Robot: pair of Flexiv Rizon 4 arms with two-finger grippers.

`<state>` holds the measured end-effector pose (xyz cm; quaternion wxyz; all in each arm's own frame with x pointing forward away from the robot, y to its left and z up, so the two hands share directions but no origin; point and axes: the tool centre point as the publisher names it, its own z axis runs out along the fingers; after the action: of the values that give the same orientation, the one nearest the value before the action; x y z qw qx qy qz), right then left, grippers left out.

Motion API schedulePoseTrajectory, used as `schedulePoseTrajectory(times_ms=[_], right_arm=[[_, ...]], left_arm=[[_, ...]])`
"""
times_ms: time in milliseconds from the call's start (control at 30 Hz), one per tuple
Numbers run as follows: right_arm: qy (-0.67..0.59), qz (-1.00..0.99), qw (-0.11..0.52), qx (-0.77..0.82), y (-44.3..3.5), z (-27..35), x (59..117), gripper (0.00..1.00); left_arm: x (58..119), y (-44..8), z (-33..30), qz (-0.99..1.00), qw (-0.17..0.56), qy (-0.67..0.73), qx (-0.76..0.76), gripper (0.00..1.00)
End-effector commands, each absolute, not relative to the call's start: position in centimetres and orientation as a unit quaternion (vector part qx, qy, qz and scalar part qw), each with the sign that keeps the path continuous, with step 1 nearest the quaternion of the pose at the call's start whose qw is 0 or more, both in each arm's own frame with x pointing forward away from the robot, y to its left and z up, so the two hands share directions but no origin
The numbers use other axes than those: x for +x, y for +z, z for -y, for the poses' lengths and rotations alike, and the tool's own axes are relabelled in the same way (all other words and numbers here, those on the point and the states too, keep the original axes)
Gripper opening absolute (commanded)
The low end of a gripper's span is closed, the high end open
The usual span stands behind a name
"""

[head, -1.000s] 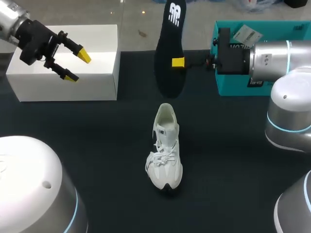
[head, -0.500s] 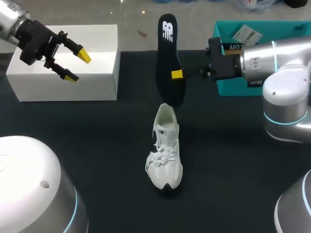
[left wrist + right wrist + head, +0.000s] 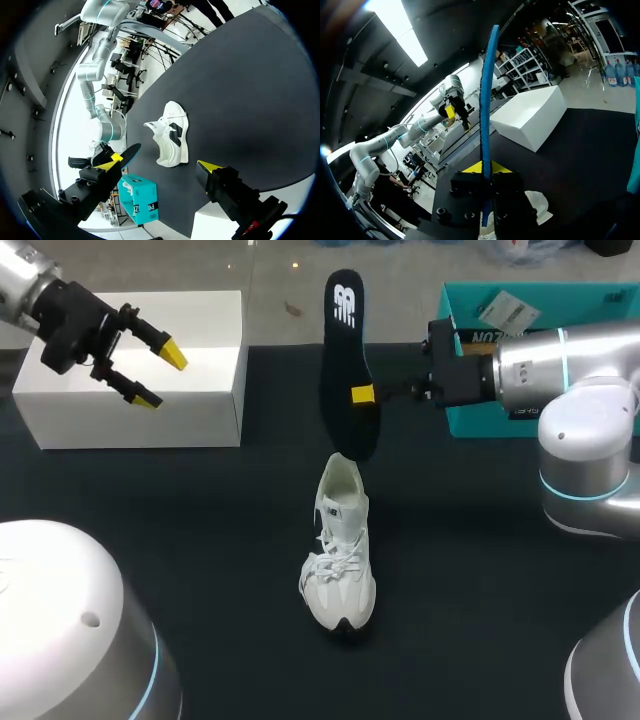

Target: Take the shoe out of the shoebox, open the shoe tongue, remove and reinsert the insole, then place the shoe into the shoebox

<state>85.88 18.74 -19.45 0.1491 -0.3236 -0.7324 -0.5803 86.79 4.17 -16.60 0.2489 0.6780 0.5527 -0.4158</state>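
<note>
Left gripper (image 3: 160, 164) hangs over the dark table (image 3: 240, 85), its 2 yellow-tipped fingers (image 3: 207, 166) spread wide with nothing between the jaws. Just ahead of them stands 1 white shoe (image 3: 170, 132). Beside 1 jaw sit a teal shoebox (image 3: 140, 200) and a black insole (image 3: 129, 151), with the right arm (image 3: 107, 130) behind it.

- shoe (image 3: 340, 550): white cloth mesh upper with smoother panels on the side, all pretty matt
- insole (image 3: 345, 370): black, matt, kinda foam-looking
- desk (image 3: 200, 540): dark, matt top
- shoebox (image 3: 480, 425): teal card with a white paper label (image 3: 508, 310)
- white box (image 3: 200, 340): smooth, matt
- right arm (image 3: 560, 370): silvery shell, fairly glossy
</note>
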Motion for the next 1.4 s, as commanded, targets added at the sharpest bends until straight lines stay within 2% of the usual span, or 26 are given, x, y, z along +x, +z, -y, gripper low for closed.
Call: schedulePoseTrajectory(times_ms=[33,200,467,1400], right_arm=[[-0.631,0.691,0.150,-0.318,-21.5,-19.3,85.8,0.00],[-0.677,0.653,0.118,-0.318,-24.0,-19.6,85.9,0.00],[-0.678,0.658,0.108,-0.308,-25.2,-20.4,86.6,0.00],[-0.634,0.699,0.138,-0.301,-28.9,-22.3,85.1,0.00]], left_arm=[[86.9,-16.6,-4.2,-0.553,0.247,-0.415,0.679,1.00],[86.9,-16.6,-4.2,-0.553,0.247,-0.415,0.679,1.00],[86.9,-16.6,-4.2,-0.553,0.247,-0.415,0.679,1.00],[86.9,-16.6,-4.2,-0.553,0.247,-0.415,0.679,1.00]])
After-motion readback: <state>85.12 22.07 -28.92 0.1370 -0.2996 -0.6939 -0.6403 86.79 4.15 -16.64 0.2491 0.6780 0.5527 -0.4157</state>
